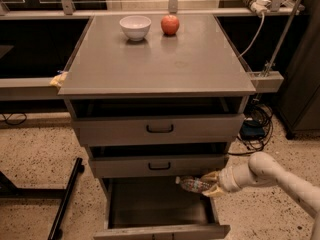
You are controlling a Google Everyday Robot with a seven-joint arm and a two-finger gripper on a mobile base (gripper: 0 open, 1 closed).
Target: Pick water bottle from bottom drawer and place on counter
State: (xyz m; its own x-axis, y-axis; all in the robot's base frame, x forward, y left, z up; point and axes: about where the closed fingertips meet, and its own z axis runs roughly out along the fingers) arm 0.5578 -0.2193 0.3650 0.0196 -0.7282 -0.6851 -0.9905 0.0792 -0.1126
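Evidently the picking half is about done, as far as I can judge from here. The gripper (209, 184) is down at the right side of the open bottom drawer (150, 206), its arm (280, 176) reaching in from about four o'clock, and its claw is clamped on the base end of the water bottle (192, 184). The bottle lies sideways in that grip, its white cap pointing toward nine o'clock. It looks to be held off the drawer floor, up near the drawer's top edge and just under the front of the middle drawer (160, 165), though I cannot be sure it is fully clear. What is left is the whole placing part: drawing the bottle out from under the drawers above, raising it past the cabinet front, and setting it on the counter (165, 66). The counter has plenty of bare surface. Only a white bowl (135, 27) and a red apple (170, 24) stand on it, side by side at its twelve o'clock edge, well apart from the near side.
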